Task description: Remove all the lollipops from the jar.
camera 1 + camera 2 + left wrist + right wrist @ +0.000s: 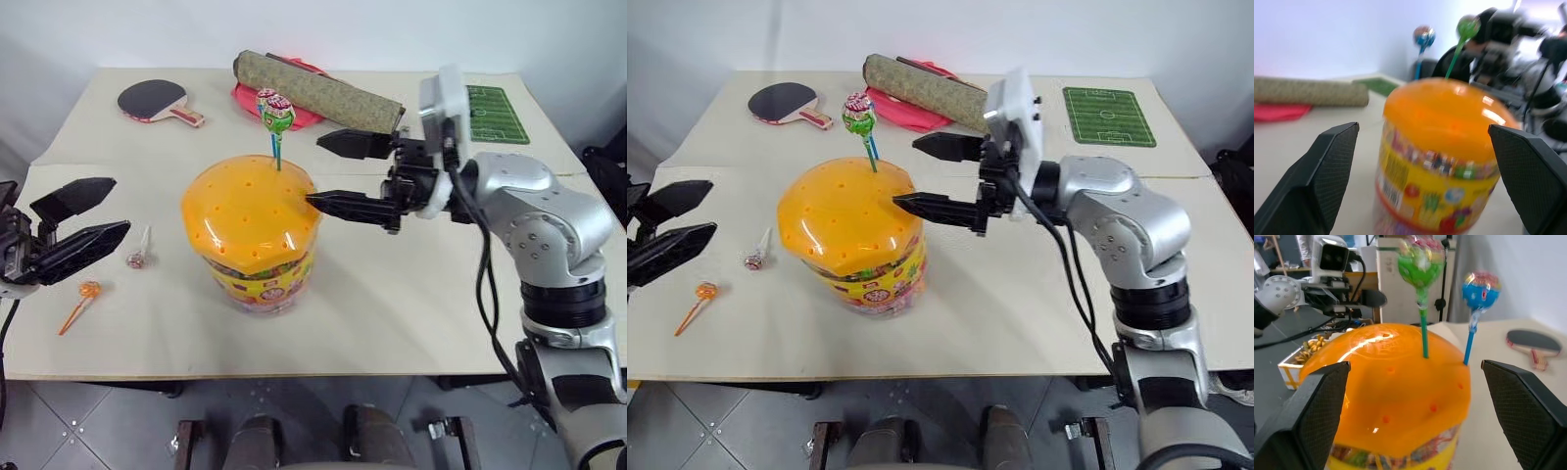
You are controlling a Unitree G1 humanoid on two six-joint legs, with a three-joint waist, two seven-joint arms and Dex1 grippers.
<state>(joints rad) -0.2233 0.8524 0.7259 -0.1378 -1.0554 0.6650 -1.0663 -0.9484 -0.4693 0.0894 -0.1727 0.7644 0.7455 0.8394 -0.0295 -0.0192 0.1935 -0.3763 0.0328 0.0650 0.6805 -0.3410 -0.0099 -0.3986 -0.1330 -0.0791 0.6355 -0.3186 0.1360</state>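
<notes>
I am looking down at the jar (252, 235) standing upright on the table (411, 313), its orange domed lid (247, 211) on. Two lollipops are standing in the lid's holes: a green lollipop (1420, 264) and a blue lollipop (1480, 286) just beside it.

My right gripper (328, 171) is reaching in level from the jar's right, fingers spread wide and gripping nothing. Its lower finger (348, 205) is pointing at the lid's right edge, possibly touching it; I cannot say for sure from this angle. Its upper finger is hanging near the two candy heads, apart from them.

My left gripper (98, 211) is hovering left of the jar, also spread wide and empty, well apart from the tub. Just below and to the right of it, an orange lollipop (86, 294) and a pinkish lollipop (137, 257) are lying on the table.

Beyond the right gripper a rolled mat (315, 91) is lying across a red tray (294, 110), with a table-tennis paddle (157, 101) to their left and a small green football-pitch board (496, 113) to their right.
</notes>
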